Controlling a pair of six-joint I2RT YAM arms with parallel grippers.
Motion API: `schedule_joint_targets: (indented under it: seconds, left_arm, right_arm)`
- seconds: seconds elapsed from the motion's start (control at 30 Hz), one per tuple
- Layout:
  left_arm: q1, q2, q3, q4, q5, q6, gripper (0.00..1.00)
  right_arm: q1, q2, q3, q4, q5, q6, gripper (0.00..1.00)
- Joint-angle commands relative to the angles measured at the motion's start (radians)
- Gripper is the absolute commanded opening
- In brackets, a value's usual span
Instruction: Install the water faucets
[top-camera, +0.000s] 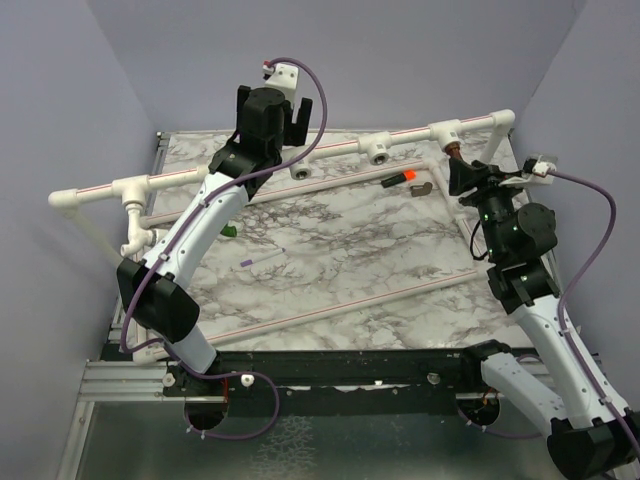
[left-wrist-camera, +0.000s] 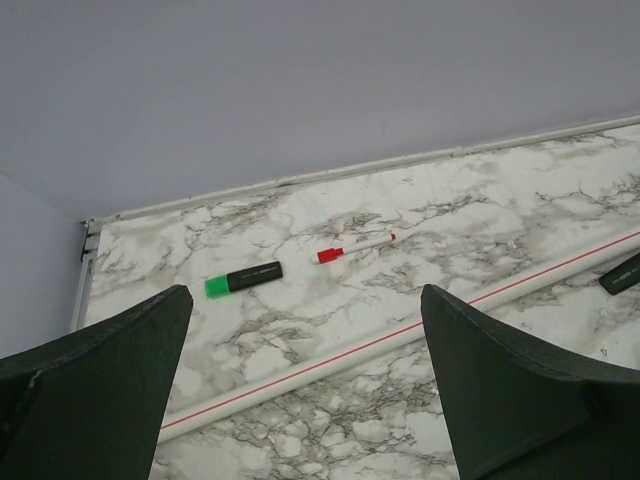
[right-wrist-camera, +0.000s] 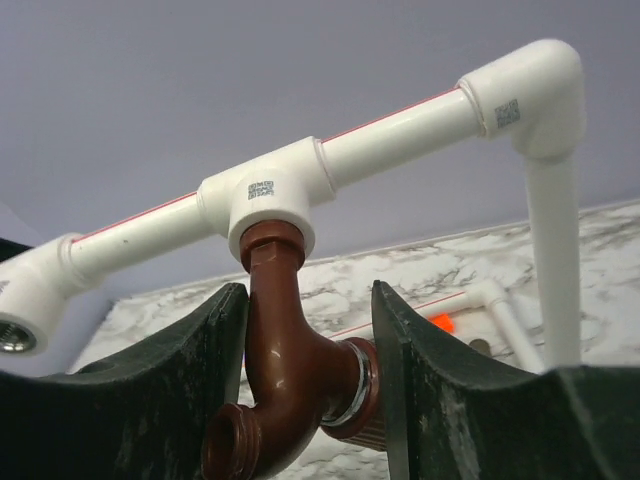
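Hanging from the white tee (right-wrist-camera: 262, 195) of the raised pipe frame (right-wrist-camera: 400, 118) — dark reddish-brown faucet (right-wrist-camera: 290, 370), threaded end up in the socket, spout low. Right gripper (right-wrist-camera: 308, 292) jaws flank it closely; clamped or just resting against it — cannot tell. Left gripper (left-wrist-camera: 305, 292) jaws spread wide, empty, above the marble table (left-wrist-camera: 400, 250). White faucet (top-camera: 135, 238) hangs at the frame's left end.

brown faucet (right-wrist-camera: 290, 370) spout end cut by bottom edge, dark object (left-wrist-camera: 620, 272) clipped at right edge
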Motion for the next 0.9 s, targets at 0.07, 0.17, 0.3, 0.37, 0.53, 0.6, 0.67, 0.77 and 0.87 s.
schedule_joint_targets:
  seconds: [0.07,0.17,0.3,0.37,0.53,0.6,0.67,0.77,0.87]
  left_arm:
    - [-0.009,0.038,-0.014,-0.067,0.02,-0.004,0.97]
    - [-0.009,0.04,-0.013,-0.067,0.02,-0.004,0.97]
    - [-0.008,0.04,-0.014,-0.068,0.019,-0.002,0.98]
    - [-0.009,0.039,-0.016,-0.067,0.018,0.001,0.98]
    - [-0.009,0.043,-0.015,-0.068,0.02,0.0,0.98]
    - [-0.009,0.044,-0.015,-0.067,0.022,-0.001,0.98]
    - [-0.009,0.045,-0.015,-0.067,0.022,-0.001,0.97]
    - [-0.009,0.043,-0.014,-0.069,0.02,0.002,0.98]
    - [-0.009,0.041,-0.013,-0.071,0.019,0.002,0.98]
  right_arm:
    - [0.011,-0.01,0.02,0.01,-0.069,0.699,0.0]
    - [0.011,0.001,0.025,0.026,-0.094,0.719,0.0]
    - [0.011,0.007,0.049,0.023,-0.113,0.621,0.05]
    - [0.012,0.007,0.073,-0.001,-0.124,0.532,0.18]
    - [0.012,-0.004,0.128,-0.095,-0.115,0.343,0.49]
    - [0.011,-0.004,0.15,-0.13,-0.128,0.264,0.58]
    - [0.011,0.0,0.179,-0.168,-0.145,0.174,0.66]
    - [0.011,0.012,0.236,-0.239,-0.195,0.027,0.74]
    - [0.011,0.016,0.288,-0.309,-0.187,-0.083,0.8]
